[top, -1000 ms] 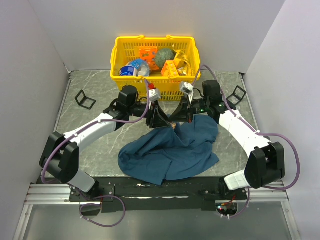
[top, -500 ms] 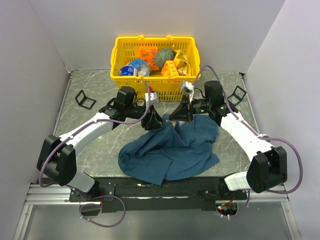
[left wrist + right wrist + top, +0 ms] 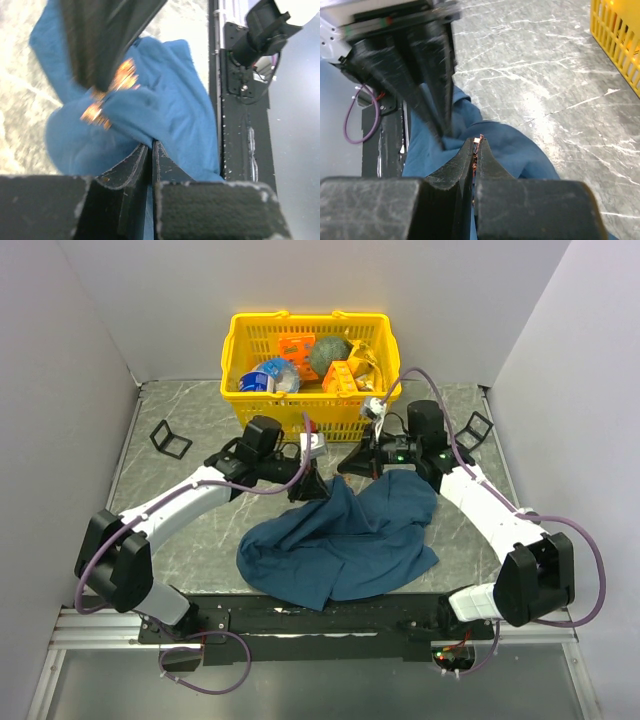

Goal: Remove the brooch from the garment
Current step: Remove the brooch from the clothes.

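Presently the brooch (image 3: 125, 75) sits at the tips of the right hand (image 3: 475, 144), whose fingers are pressed together on it just above the far fold of the blue garment (image 3: 345, 540); I cannot tell whether its pin is clear of the cloth. The left hand (image 3: 151, 147) pinches a fold just beside it, the rest lying heaped on the tabletop (image 3: 215, 540). I judge this the extraction pull: next, draw the right hand steadily away from the anchored fold until the cloth drops free.
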`<action>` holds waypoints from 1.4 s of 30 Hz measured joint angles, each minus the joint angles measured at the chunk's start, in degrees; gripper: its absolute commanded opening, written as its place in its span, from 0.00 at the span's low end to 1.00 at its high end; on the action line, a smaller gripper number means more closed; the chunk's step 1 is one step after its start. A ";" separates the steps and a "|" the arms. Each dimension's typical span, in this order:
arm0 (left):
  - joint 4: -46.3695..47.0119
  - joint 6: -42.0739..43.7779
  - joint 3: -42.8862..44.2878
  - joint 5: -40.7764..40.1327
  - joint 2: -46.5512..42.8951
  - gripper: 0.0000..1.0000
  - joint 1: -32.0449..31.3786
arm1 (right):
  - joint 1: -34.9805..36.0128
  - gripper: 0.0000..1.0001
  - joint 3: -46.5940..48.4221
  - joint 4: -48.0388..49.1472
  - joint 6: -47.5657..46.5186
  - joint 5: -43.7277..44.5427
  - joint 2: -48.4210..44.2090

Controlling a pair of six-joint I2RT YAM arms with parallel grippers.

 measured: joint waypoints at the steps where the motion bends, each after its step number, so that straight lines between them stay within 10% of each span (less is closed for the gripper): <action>1: -0.15 -0.02 0.31 0.07 0.00 0.14 -0.63 | 0.28 0.00 0.13 -0.02 0.15 0.44 0.09; 42: -5.79 1.88 3.21 7.67 -4.17 0.70 -4.02 | -2.75 0.00 -3.43 17.27 13.79 -9.66 0.09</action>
